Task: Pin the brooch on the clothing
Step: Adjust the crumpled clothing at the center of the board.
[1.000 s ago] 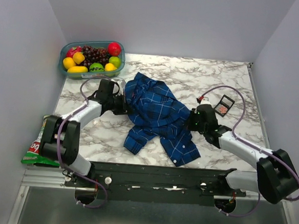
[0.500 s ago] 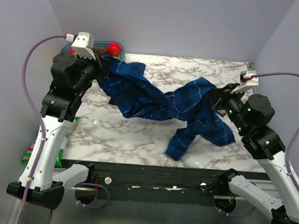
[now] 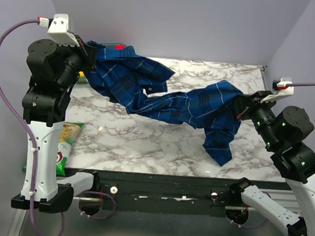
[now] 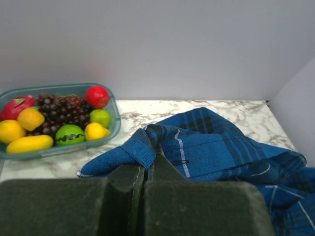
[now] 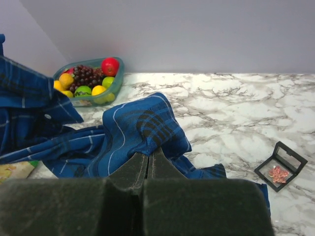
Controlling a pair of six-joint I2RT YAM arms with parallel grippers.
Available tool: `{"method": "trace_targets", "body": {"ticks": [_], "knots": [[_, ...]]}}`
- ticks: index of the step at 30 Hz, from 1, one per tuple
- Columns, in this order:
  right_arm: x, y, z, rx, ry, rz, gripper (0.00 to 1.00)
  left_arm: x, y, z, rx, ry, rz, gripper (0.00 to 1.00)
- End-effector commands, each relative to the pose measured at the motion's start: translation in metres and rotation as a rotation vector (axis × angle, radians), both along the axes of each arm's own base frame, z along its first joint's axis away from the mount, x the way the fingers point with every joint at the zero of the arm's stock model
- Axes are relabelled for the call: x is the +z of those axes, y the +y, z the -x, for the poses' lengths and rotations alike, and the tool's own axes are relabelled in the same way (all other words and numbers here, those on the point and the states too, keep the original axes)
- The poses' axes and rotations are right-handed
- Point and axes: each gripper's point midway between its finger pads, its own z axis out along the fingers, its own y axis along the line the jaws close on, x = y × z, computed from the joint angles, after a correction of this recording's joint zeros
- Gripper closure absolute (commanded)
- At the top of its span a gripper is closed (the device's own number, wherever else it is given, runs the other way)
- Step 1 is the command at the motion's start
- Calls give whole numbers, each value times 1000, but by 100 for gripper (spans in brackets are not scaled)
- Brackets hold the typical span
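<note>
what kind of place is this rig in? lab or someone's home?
Most likely a lab test cell, not a home: a marble-print tabletop boxed in by plain lavender walls, with staged props on hand, a tub of fruit and a plaid shirt.

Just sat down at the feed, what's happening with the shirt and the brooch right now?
The two arms hold the plaid shirt stretched between them over the marble table. The left gripper is shut on a bunch of fabric at the end by the fruit tub, and the right gripper is shut on another bunch. The brooch lies in its open black case on the table, not yet pinned.
</note>
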Motion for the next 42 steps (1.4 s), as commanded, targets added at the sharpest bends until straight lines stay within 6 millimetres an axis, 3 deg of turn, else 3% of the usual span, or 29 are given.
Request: {"method": "trace_targets", "body": {"ticks": [1,3,4,10,18,19,21,23,24,25,27,28,29,34,37,41,42], "knots": [[-13,6,-7,-1,41,-32,99,45,28,25,97,-87,7,100],[-21,10,-12,-8,67,-69,99,54,34,30,128,-95,-16,100],[-25,11,-13,-8,81,-80,99,70,35,40,134,-133,-16,100],[-72,11,-21,-54,153,-107,99,97,28,55,101,-194,36,100],[-156,19,-21,-63,336,-99,99,91,22,59,66,-192,36,100],[-172,17,-20,-79,368,-91,97,87,21,56,58,-182,35,100],[-185,14,-20,-106,394,-89,91,81,14,48,21,-160,42,100],[-195,15,-18,-97,416,-76,67,70,8,39,-8,-125,62,100],[-198,17,-17,-86,422,-71,60,68,4,35,-33,-123,68,100],[-198,18,-17,-74,424,-70,42,53,2,26,-39,-85,75,100],[-200,29,-14,-7,426,-60,36,46,-1,19,-51,-79,94,100],[-204,33,-14,15,438,-55,32,31,-2,12,-56,-44,98,100],[-205,42,-11,60,448,-54,24,27,-3,9,-59,-37,101,100],[-210,76,-4,189,445,5,18,2,-5,-4,-66,9,121,100],[-208,107,6,274,416,46,17,-11,-4,-14,-58,35,105,100],[-207,161,29,386,368,170,17,-53,7,-40,1,140,81,100],[-219,176,30,409,385,224,17,-58,9,-44,10,148,79,100]]}}
